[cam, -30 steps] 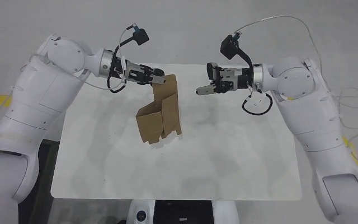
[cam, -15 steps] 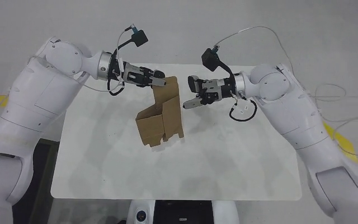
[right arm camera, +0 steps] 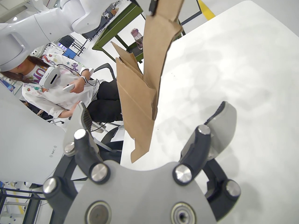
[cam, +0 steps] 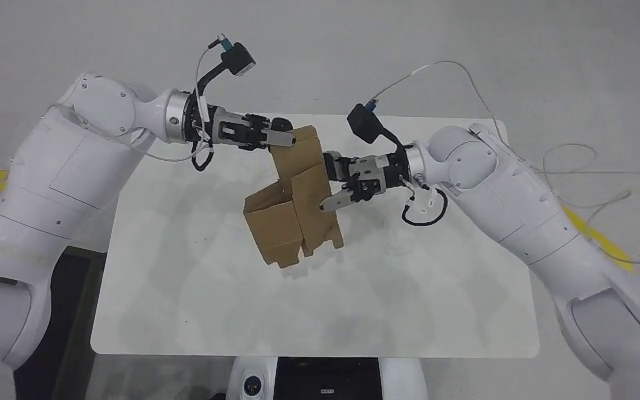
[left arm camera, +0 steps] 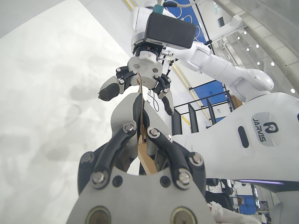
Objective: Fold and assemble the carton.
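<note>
A brown carton [cam: 295, 205], partly unfolded with loose flaps, hangs tilted over the middle of the white table [cam: 200, 290]. My left gripper [cam: 278, 134] is shut on its top flap at the far side. In the left wrist view its fingers [left arm camera: 126, 117] pinch the thin cardboard edge [left arm camera: 146, 162]. My right gripper [cam: 332, 187] is open at the carton's right side. In the right wrist view the carton [right arm camera: 136, 108] stands between the spread fingers [right arm camera: 80, 117] without touching either pad. The left wrist view has the right gripper [left arm camera: 137, 94] open just beyond the cardboard.
The near half and right side of the table [right arm camera: 233, 59] are bare white surface. The table's far edge lies just behind both grippers. A cable [cam: 450, 75] loops above the right arm.
My right arm has swung left across the table until its open fingers straddle the carton's right edge. The left gripper kept its hold, and the carton tipped slightly.
</note>
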You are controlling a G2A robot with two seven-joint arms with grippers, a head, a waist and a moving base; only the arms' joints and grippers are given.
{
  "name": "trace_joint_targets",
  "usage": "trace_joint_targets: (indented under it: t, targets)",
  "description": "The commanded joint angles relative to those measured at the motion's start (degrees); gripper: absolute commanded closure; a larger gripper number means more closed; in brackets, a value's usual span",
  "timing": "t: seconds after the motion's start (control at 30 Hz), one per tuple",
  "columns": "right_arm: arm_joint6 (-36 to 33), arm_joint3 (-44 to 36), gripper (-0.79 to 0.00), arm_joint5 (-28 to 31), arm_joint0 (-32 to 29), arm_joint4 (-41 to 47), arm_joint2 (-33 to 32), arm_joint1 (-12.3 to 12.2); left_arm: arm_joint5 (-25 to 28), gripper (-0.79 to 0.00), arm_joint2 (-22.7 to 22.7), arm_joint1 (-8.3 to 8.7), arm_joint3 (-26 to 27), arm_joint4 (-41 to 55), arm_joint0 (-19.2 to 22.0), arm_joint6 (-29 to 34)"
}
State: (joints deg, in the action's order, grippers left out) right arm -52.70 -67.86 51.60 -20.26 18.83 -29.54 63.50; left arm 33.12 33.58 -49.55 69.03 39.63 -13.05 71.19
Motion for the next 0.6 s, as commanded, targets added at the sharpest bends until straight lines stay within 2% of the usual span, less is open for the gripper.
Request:
trace_joint_targets:
  t: [0.0, 0.03, 0.07, 0.17, 0.2, 0.23, 0.57]
  targets:
    - [1.1, 0.5, -0.653, 1.1, 0.8, 0.8, 1.4, -0.1, 0.0, 0.000, -0.4, -0.03, 0.0, 0.2, 0.0, 0.0]
    - [1.4, 0.7, -0.570, 1.4, 1.2, 1.1, 2.2, -0.1, 0.0, 0.000, -0.5, -0.06, -0.1, 0.2, 0.0, 0.0]
    - [1.8, 0.8, -0.416, 1.8, 1.6, 1.4, 2.9, -0.1, 0.1, 0.000, -0.7, -0.10, -0.3, 0.3, 0.0, -0.1]
    - [2.7, 1.1, -0.212, 2.7, 2.6, 2.2, 5.0, -0.2, 0.2, 0.000, -1.3, -0.29, -0.5, 0.5, 0.1, -0.2]
    - [3.1, 1.3, -0.071, 3.1, 3.0, 2.5, 5.7, -0.2, 0.1, 0.000, -1.5, -0.35, -0.4, 0.7, 0.1, -0.1]
    - [3.3, 1.4, 0.000, 3.3, 3.3, 2.8, 6.4, -0.3, 0.1, 0.000, -1.6, -0.40, -0.4, 0.9, 0.2, -0.1]
    - [6.0, 2.9, 0.000, 6.0, 6.4, 5.3, 12.2, -0.7, 0.0, 0.000, -2.0, -0.61, -0.6, 1.7, 0.5, -0.1]
